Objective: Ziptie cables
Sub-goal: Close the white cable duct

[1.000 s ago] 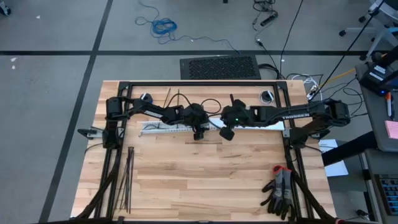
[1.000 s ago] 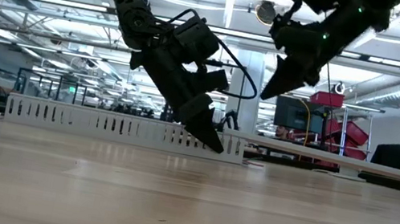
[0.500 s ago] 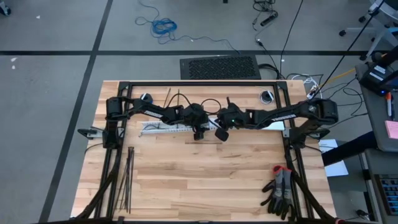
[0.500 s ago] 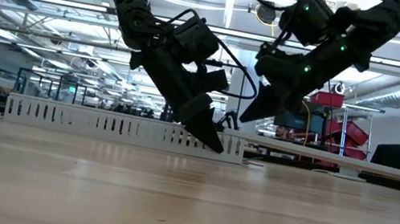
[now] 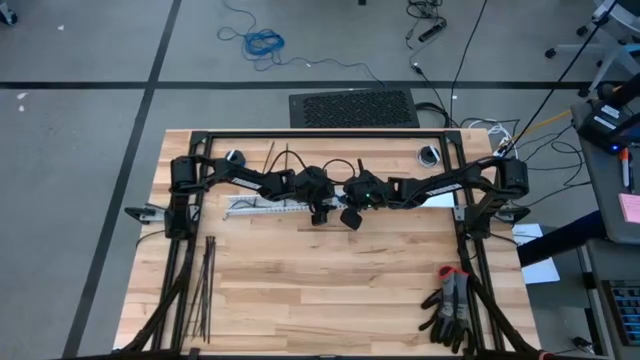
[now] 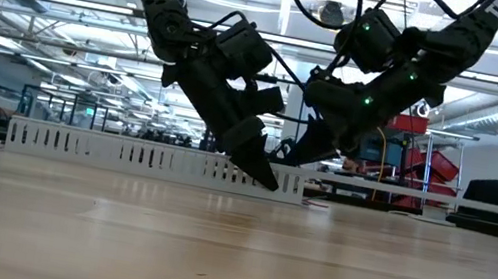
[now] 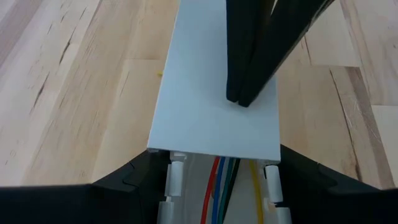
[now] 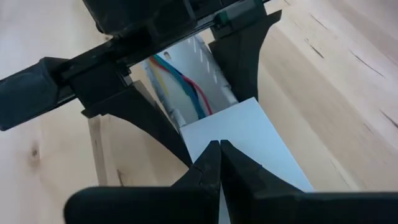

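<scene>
A white slotted channel (image 5: 255,206) lies across the far half of the table. Coloured cables (image 7: 217,186) run inside it, and a flat white cover (image 7: 211,118) closes the end beyond my left gripper. My left gripper (image 5: 322,212) straddles the channel, one finger on each side wall. My right gripper (image 5: 350,217) is shut, with its tips down on the cover just past the left gripper. The black zipties (image 5: 205,290) lie flat near the table's near left corner. A few thin loose wires (image 5: 285,157) lie beyond the channel. My left gripper holds the channel between its two fingers, one against each slotted side wall (image 7: 169,177), where the cover ends. The fingers slant down across the channel, which stays flat on the table. My right gripper has its shut fingertips (image 7: 241,96) on the cover's top face (image 8: 249,134), close to the cover's end. It slants down from the table's right side, along the channel.
Black gloves with red cuffs (image 5: 450,305) lie at the near right corner. A small round part (image 5: 430,155) sits at the far right. A black frame (image 5: 300,133) borders the table. Bare wood (image 5: 330,290) fills the near middle.
My right gripper has come down and toward the table's left, from above the channel's end to the cover beside my left gripper, tipping as it sank. The left gripper and the channel have kept still.
</scene>
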You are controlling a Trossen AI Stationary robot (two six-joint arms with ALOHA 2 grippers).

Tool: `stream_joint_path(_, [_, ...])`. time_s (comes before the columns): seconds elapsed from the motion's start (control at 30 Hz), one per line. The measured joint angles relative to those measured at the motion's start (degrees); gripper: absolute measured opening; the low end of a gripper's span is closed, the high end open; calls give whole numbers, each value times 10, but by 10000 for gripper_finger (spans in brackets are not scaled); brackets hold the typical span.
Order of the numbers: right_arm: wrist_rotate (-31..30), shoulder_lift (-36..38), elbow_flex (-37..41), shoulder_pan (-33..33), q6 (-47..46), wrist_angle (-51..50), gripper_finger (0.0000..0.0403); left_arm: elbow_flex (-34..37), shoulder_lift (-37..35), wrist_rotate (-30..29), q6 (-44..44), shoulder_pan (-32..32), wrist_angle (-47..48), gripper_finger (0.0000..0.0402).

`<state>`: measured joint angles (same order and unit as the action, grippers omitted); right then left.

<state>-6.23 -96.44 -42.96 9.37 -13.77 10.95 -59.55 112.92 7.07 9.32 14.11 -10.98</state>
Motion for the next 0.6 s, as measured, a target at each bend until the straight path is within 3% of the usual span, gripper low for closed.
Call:
stream_joint_path(0.27, [2, -1, 1, 0, -1, -5, 0, 0, -4, 0, 1, 0, -1, 233])
stream_joint_path(0.6, [4, -2, 1, 0, 9, -9, 0, -1, -62, -24, 16, 1, 42, 321])
